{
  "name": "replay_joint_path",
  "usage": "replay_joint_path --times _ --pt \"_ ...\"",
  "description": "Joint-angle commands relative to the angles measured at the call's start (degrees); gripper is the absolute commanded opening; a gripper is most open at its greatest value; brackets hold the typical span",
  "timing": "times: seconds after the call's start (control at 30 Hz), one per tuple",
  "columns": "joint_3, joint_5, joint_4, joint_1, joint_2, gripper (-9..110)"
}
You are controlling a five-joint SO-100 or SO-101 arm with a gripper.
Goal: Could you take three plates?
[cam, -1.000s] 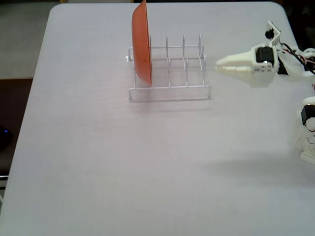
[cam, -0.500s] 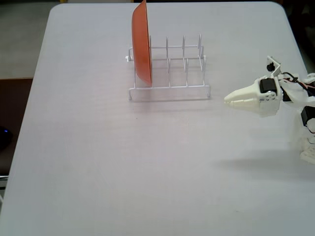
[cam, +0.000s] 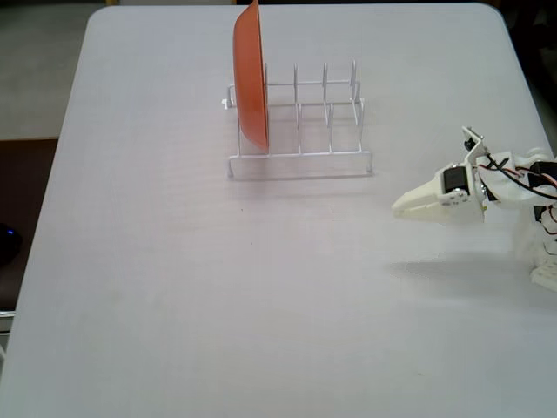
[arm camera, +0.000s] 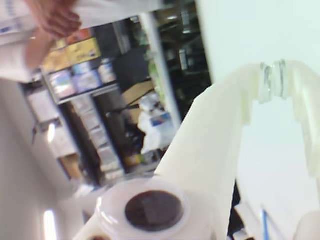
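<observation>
Tool point(cam: 399, 207) pressed together near table's point(cam: 157, 287) right edge, well apart from rack point(cam: 300, 155).

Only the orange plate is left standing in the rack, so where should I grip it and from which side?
Probably the top rim of the orange plate, coming from above: it stands on edge in the white rack, whose wires block its lower half. The gripper is shut.

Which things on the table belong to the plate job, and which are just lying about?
Belonging to the job:
- gripper, shut and holding nothing, at the right of the fixed view
- the three plates to take: only the orange-red one in view, standing upright in the leftmost slot

Just there:
- white wire rack, other slots unfilled
- table
</observation>
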Motion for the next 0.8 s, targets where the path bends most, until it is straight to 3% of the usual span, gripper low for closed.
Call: replay_joint_path --times 0.0,0.47,0.77 --pt "-0.6 -0.9 1.0 0.4 1.2 0" --pt "0.0 0.0 12.4 0.7 1.2 0" --pt "0.1 0.7 13.4 1.2 1.2 0"
